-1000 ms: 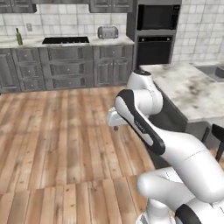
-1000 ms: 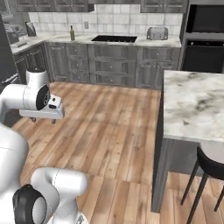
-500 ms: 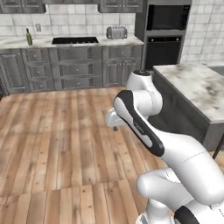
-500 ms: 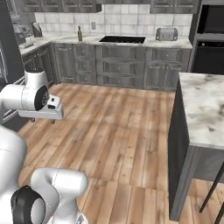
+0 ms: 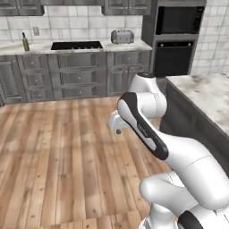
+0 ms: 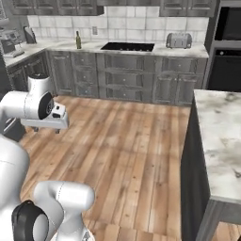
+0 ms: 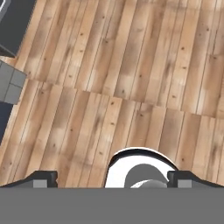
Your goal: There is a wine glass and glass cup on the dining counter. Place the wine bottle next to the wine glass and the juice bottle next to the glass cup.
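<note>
Wine bottle (image 5: 26, 41) on far counter (image 5: 67, 46)

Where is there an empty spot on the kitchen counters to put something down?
The dining counter shows bare white marble along its near stretch. On the back counter, bare patches lie between the wine bottle and the cooktop, and past the toaster toward the oven. It looks more crowded at its far corner, by the appliances.

no readable text, labels or signs
</note>
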Robot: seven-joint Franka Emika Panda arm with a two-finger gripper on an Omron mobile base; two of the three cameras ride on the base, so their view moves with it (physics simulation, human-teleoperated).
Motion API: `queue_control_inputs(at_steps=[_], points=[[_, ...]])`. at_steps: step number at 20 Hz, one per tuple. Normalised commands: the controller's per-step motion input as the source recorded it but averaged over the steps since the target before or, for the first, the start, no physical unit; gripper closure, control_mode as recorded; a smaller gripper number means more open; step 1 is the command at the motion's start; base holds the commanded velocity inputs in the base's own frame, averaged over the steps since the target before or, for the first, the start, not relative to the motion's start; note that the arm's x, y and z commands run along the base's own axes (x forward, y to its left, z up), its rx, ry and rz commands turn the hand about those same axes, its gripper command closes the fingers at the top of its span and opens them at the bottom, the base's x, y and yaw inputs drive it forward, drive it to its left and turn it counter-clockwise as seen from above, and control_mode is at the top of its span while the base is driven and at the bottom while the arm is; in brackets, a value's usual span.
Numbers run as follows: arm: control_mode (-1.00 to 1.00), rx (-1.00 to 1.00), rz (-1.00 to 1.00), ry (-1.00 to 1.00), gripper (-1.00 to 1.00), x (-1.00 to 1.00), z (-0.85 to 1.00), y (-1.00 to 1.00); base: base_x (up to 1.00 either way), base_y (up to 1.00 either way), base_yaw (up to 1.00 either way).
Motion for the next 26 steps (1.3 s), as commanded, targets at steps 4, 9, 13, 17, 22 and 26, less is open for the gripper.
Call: queue_control_inputs(at_steps=[4,9,13,17,22,26], points=[[1.00,0.00,0.00,0.00,-1.00,0.00,0.00,0.00,0.92,-0.17,0.00],[1.00,0.00,0.00,0.00,-1.00,0.00,0.00,0.00,0.94,-0.22,0.01],[1.00,0.00,0.00,0.00,-1.00,0.00,0.00,0.00,0.94,-0.25,0.01],[1.00,0.00,0.00,0.00,-1.00,0.00,0.00,0.00,0.94,-0.21,0.01],[1.00,0.00,0.00,0.00,-1.00,0.00,0.00,0.00,0.94,-0.04,0.04],[1.00,0.00,0.00,0.00,-1.00,0.00,0.00,0.00,0.94,0.11,0.09]])
